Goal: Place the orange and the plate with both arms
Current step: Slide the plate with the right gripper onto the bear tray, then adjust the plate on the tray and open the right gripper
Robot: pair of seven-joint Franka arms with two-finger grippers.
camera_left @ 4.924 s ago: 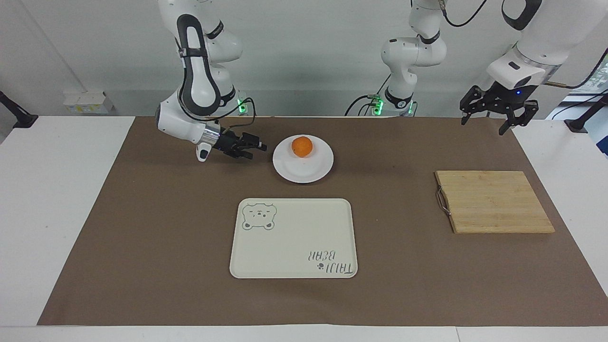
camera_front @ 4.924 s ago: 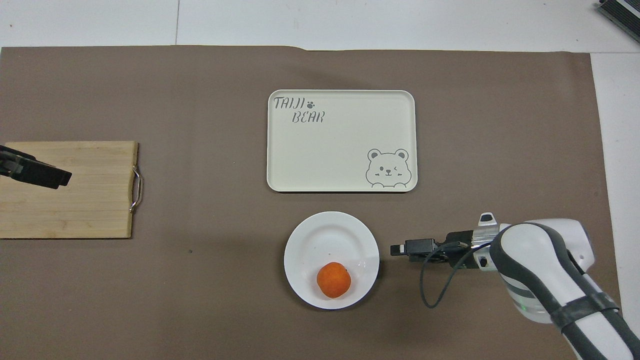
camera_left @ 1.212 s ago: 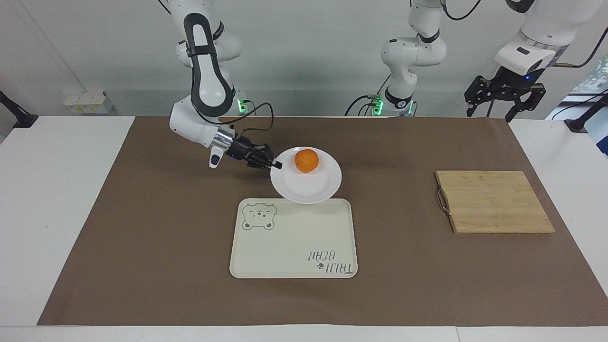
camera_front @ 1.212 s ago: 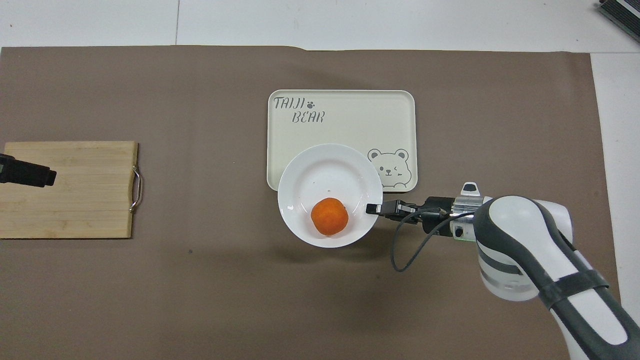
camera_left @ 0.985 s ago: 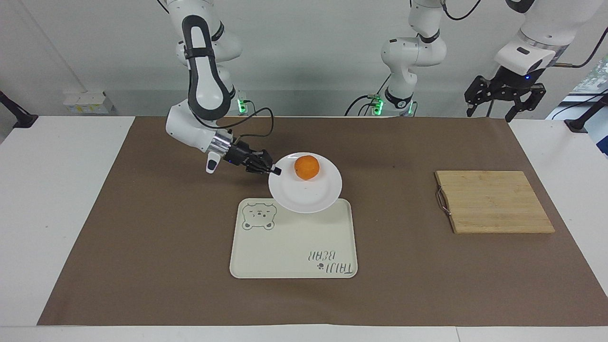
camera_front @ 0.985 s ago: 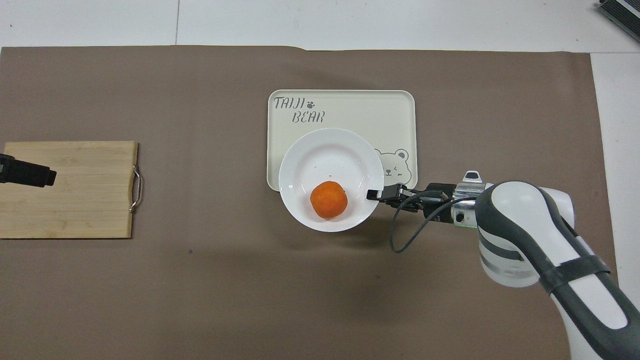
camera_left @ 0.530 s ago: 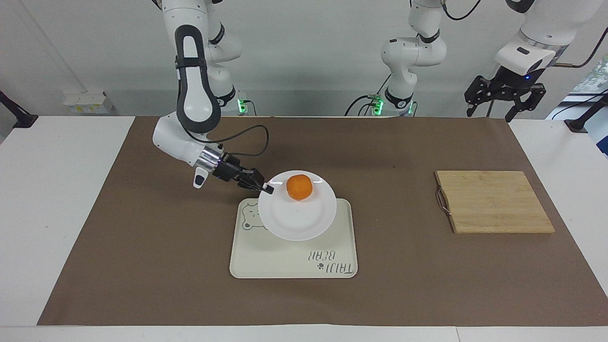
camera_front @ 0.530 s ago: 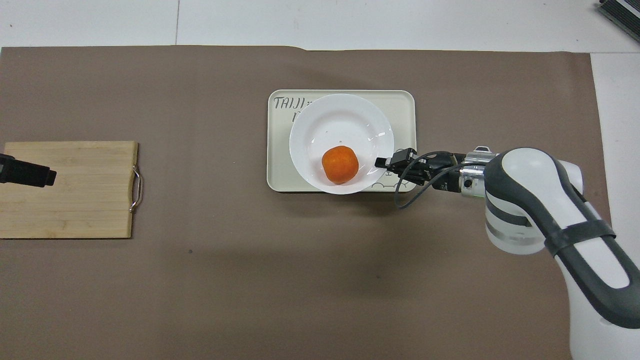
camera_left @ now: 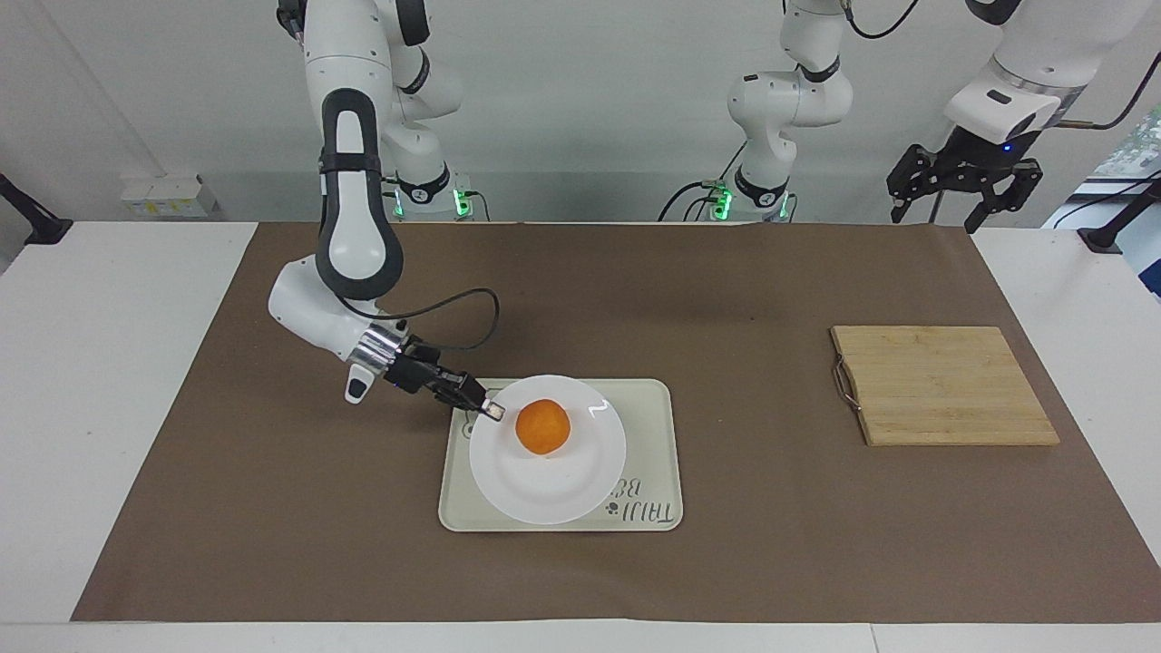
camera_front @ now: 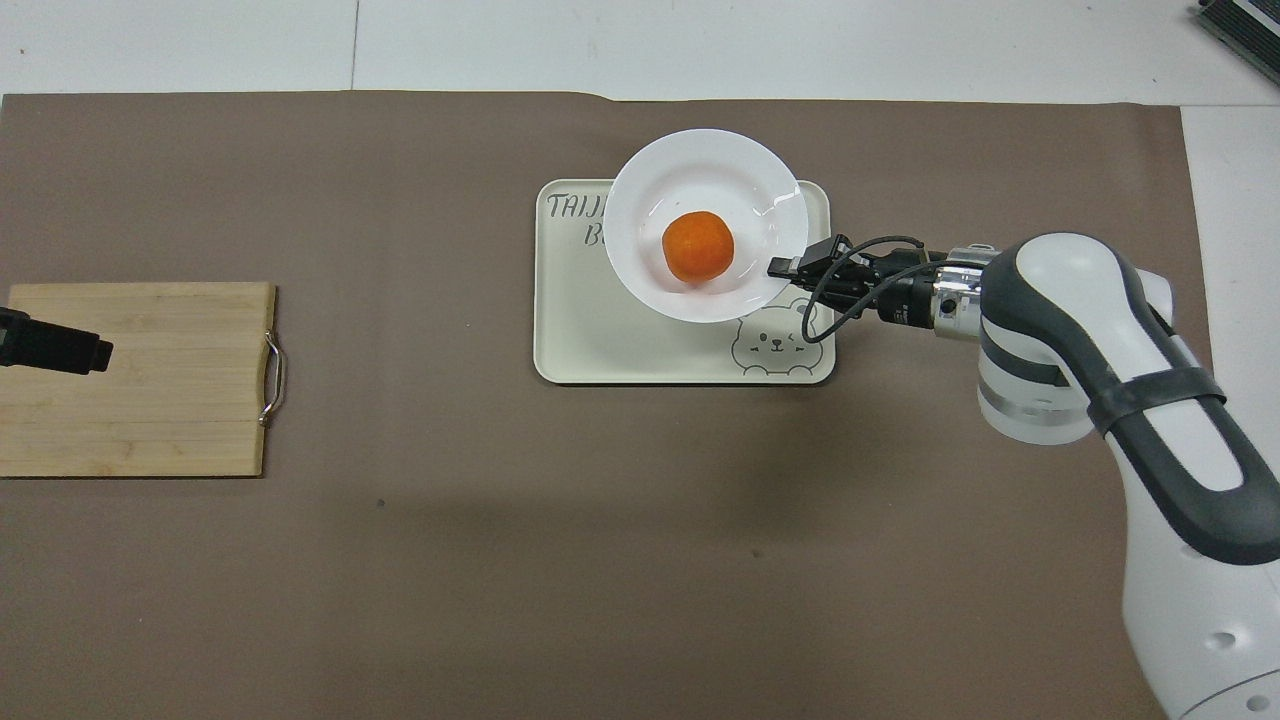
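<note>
My right gripper (camera_left: 491,411) (camera_front: 781,266) is shut on the rim of the white plate (camera_left: 544,481) (camera_front: 700,165), holding it in the air over the cream bear tray (camera_left: 648,426) (camera_front: 600,340). The orange (camera_left: 542,426) (camera_front: 698,246) rests in the plate's well. In the overhead view the plate covers part of the tray's lettering. My left gripper (camera_left: 963,187) hangs open, high over the table's edge at the left arm's end, waiting; only its tip (camera_front: 60,345) shows in the overhead view, over the cutting board.
A wooden cutting board (camera_left: 943,384) (camera_front: 135,378) with a metal handle lies toward the left arm's end of the table. A brown mat (camera_left: 272,508) (camera_front: 400,560) covers the table under everything.
The right arm has carried the plate with the orange away from the robots, from the tray's near edge to over the tray's middle. The left arm has risen and turned slightly.
</note>
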